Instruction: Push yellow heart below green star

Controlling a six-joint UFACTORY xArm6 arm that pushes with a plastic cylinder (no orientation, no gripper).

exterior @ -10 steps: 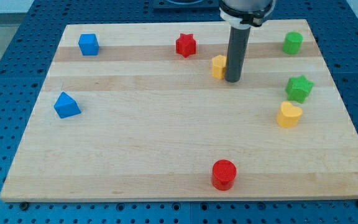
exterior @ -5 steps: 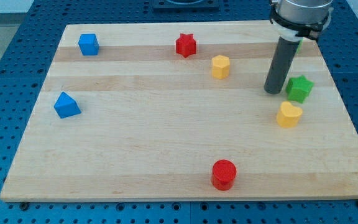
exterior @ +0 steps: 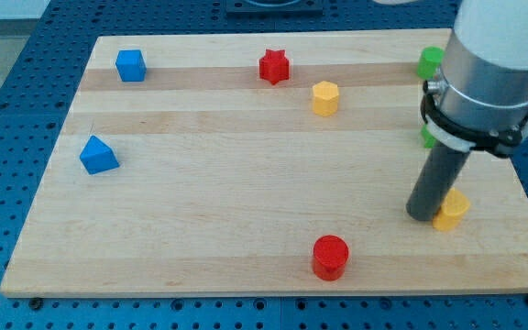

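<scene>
The yellow heart point(exterior: 454, 210) lies near the board's right edge, low in the view, partly hidden by my rod. My tip point(exterior: 423, 216) rests on the board just left of the heart, touching it. The green star point(exterior: 426, 137) is almost wholly hidden behind the arm's collar; only a small green sliver shows above the heart.
A green cylinder point(exterior: 429, 60) peeks out at the top right. A yellow hexagon point(exterior: 324, 97) and a red star point(exterior: 274, 66) sit at the top middle. A blue cube point(exterior: 130, 65) and a blue triangle point(exterior: 97, 155) are on the left. A red cylinder point(exterior: 330, 257) is at the bottom middle.
My tip has swung from beside the yellow hexagon across to the right and down the view. The yellow heart has slid down and slightly right, away from the green star.
</scene>
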